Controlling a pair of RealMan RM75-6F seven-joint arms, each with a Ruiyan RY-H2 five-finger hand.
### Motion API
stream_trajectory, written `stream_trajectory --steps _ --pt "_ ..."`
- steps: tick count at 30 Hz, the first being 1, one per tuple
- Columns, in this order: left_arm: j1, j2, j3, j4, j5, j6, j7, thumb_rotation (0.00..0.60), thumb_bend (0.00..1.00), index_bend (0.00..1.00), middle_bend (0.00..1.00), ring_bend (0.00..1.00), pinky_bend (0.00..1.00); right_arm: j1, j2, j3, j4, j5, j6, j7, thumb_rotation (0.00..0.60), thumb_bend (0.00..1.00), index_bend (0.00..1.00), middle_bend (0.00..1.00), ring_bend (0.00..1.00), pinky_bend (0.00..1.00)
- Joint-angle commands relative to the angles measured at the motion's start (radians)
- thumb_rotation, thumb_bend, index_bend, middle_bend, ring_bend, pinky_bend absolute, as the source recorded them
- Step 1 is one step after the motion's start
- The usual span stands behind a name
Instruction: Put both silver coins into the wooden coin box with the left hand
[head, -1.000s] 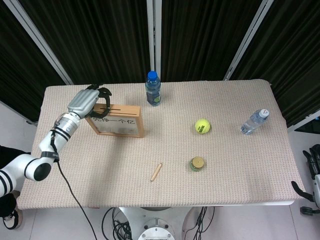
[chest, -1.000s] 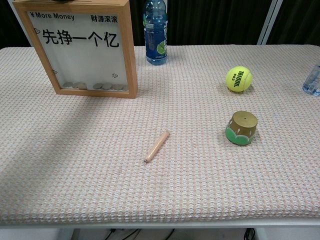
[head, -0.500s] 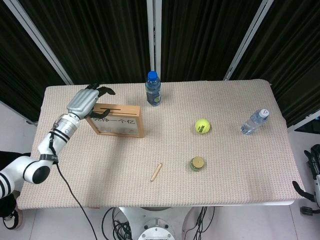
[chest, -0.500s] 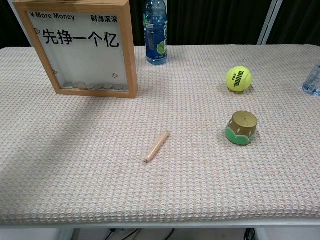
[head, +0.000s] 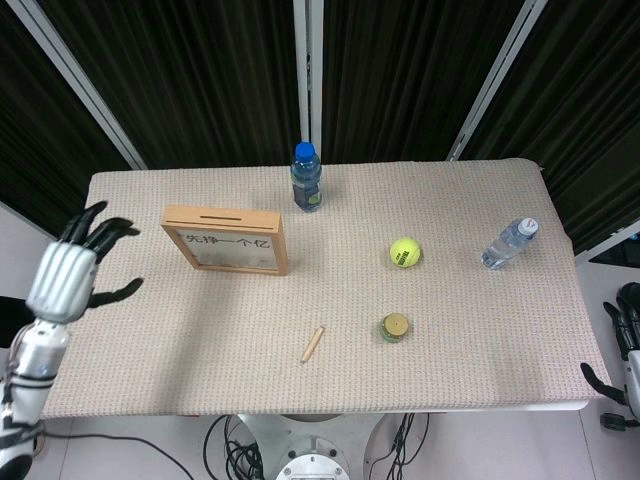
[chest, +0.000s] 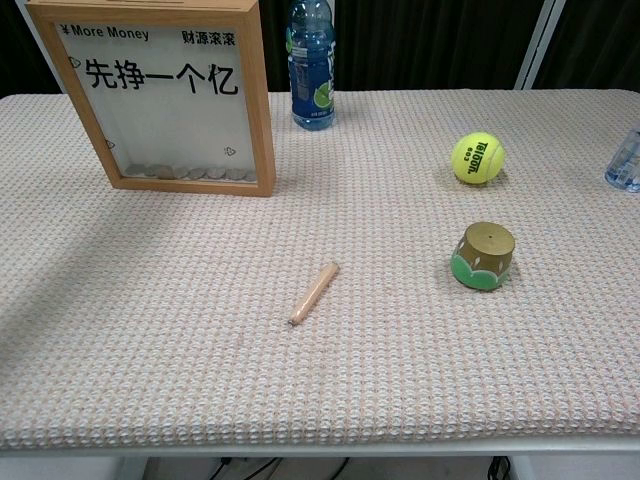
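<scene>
The wooden coin box (chest: 165, 95) stood upright on the table (head: 180, 330) at about ten o'clock from the table's centre, and through its clear front a row of silver coins (chest: 185, 172) lay along the bottom inside the frame. The box was a pale wood frame with a slot in its top edge, black Chinese characters across the pane and "More Money" printed above them. A blue-capped bottle (head: 306, 178) stood at twelve o'clock, just beside the box's right corner, with liquid in it; a second clear bottle (head: 508, 242) stood upright near three o'clock, its contents too small to tell. The left hand (head: 68, 276) hung off the table's edge at nine o'clock, well apart from the box, fingers spread and holding nothing. The right hand (head: 626, 345) showed only partly at four o'clock; I could not tell how its fingers lay.
</scene>
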Motion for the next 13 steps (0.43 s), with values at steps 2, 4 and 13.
stream_trajectory --steps 2,4,13 --pt "0.232 -0.074 0.189 0.101 0.103 0.120 0.142 0.600 0.14 0.13 0.08 0.00 0.06 -0.007 -0.038 -0.006 0.004 -0.037 0.045 -0.084 0.600 0.18 0.00 0.00 0.00 0.00" --pt "0.258 -0.101 0.206 0.147 0.091 0.110 0.119 0.600 0.14 0.10 0.05 0.00 0.03 -0.008 -0.049 -0.010 0.003 -0.054 0.057 -0.096 0.600 0.18 0.00 0.00 0.00 0.00" --pt "0.297 -0.189 0.197 0.329 0.146 0.143 0.030 0.600 0.14 0.08 0.02 0.00 0.02 -0.007 -0.078 -0.012 0.010 -0.068 0.068 -0.128 0.600 0.18 0.00 0.00 0.00 0.00"
